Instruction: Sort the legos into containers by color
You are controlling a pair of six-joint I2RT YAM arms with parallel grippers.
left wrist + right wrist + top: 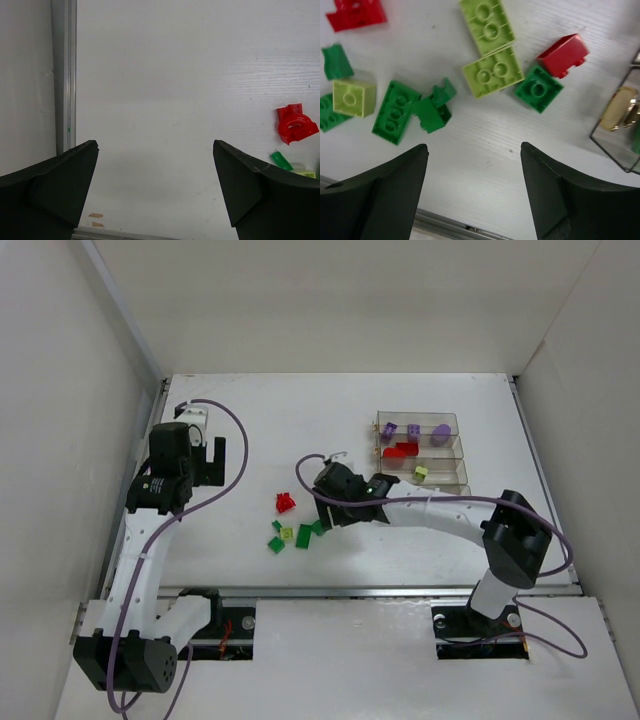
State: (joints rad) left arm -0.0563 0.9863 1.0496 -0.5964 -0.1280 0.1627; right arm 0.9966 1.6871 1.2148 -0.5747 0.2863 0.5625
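Loose legos lie at the table's middle: two red ones (285, 503) and several green and yellow-green ones (303, 537). In the right wrist view two yellow-green bricks (492, 72), a red brick (563, 54), a dark green brick (538, 88) and more green bricks (396, 111) lie just beyond my right gripper (474, 146), which is open and empty above bare table. The containers (455, 450) stand at the back right with purple legos (412, 429), red legos (400, 451) and one yellow-green lego (421, 473) in separate bins. My left gripper (155, 142) is open and empty, far left of the pile.
White walls enclose the table on three sides. A metal rail (380, 592) runs along the near edge, close under my right gripper (328, 515). A corner of the clear bin block (620, 125) shows at the right of the right wrist view. Purple cables loop from both arms.
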